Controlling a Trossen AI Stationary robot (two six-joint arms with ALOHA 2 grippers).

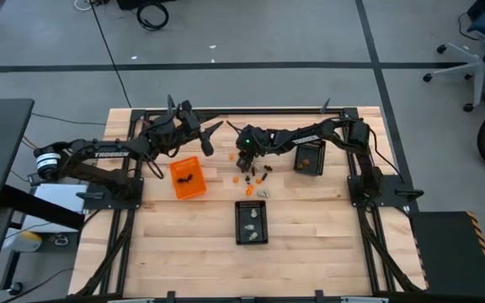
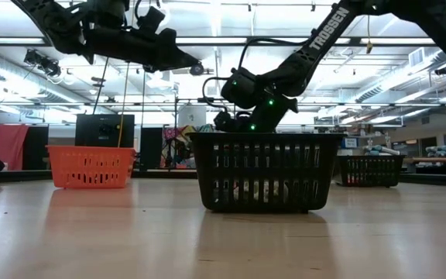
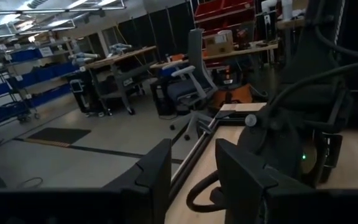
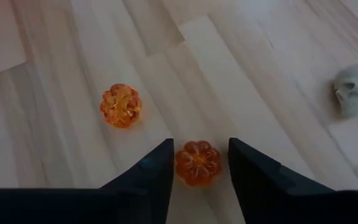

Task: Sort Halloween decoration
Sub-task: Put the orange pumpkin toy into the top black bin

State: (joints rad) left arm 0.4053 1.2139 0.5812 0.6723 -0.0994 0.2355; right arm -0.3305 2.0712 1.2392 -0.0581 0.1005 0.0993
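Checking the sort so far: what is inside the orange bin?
The high view shows a few small black pieces lying in the orange bin. In the low view its slotted wall hides the contents, so an exact count cannot be made.

Bare wooden table [image 1: 310, 227] along the near edge and at both near corners — open passage there. Crowded in the middle: orange bin [image 1: 187, 178], black mesh bin [image 1: 253, 222], another black mesh bin [image 1: 310, 157], with loose toy pieces [image 1: 256, 178] scattered between. Above the far side, blocked by both arms reaching inward.
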